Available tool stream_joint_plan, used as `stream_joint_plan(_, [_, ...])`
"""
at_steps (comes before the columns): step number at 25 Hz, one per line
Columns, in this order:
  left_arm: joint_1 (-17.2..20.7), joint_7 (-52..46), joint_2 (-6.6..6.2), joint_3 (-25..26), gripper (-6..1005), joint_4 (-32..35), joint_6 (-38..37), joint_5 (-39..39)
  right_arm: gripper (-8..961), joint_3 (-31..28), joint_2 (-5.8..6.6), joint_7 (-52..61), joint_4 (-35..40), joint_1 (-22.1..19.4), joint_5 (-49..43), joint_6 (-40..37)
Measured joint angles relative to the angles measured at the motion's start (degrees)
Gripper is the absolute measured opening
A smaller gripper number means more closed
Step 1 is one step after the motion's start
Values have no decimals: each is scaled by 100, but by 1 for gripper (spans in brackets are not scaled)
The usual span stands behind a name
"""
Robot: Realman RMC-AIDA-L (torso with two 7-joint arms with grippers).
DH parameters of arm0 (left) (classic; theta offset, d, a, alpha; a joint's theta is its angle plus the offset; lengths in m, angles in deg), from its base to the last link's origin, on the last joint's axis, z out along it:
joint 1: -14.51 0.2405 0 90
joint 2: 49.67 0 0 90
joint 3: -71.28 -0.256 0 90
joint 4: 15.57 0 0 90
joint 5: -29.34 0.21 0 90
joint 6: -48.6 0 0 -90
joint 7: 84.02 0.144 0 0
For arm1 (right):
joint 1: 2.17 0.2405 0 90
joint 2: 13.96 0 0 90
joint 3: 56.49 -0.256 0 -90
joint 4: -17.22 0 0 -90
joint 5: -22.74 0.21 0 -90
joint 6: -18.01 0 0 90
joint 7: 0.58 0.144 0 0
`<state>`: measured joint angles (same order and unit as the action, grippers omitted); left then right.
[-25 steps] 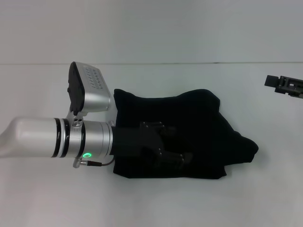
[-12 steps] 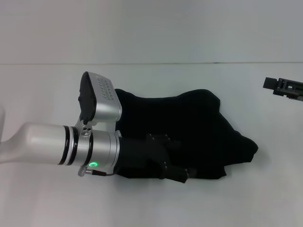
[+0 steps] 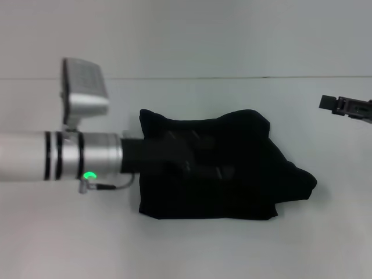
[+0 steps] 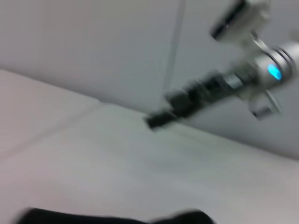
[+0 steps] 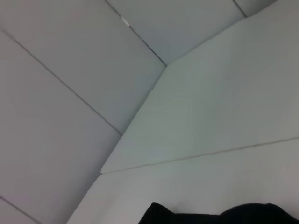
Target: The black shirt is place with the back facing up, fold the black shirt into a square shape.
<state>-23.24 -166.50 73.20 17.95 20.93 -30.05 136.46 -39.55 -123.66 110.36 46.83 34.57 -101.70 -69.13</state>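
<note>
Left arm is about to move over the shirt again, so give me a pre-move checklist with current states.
1. Black shirt folded into a compact block on the table: ok.
2. Shape square: not ok, a corner sticks out on the robot's right.
3. Left pincer over the shirt: ok.
4. Left pincer open or shut: open.
5. Right pincer off the shirt, at the table's right edge: ok.

Lab: bare white table, white walls
</note>
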Motion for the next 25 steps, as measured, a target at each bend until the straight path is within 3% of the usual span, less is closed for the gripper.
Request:
stream_joint_plan(4, [-4,-22,-168,566,906,-38,-74,-22,865,-4,-104,-686,1,138,72,-187])
stream_joint_plan(8, [-5,-46,-375,767,906,-39,-222,-18,866,125,-251,-1403,67,355,104,-267])
stream_joint_plan(11, [-10,-193,-515,718,906,-38,-240,35,866,644,-301,-1607,102,536,80,-83])
stream_joint_plan(12, [-18,-298,-560,681,906,-4,-277,89,866,1111,-345,-1622,240,634,77,67])
stream_joint_plan(19, [-158,-635,-598,668,907,77,-297,671,866,2311,-520,-1291,1027,697,36,430])
stream_joint_plan(25, [-292,-889,-533,556,907,244,-298,1092,866,2925,-453,-661,1153,869,-294,648])
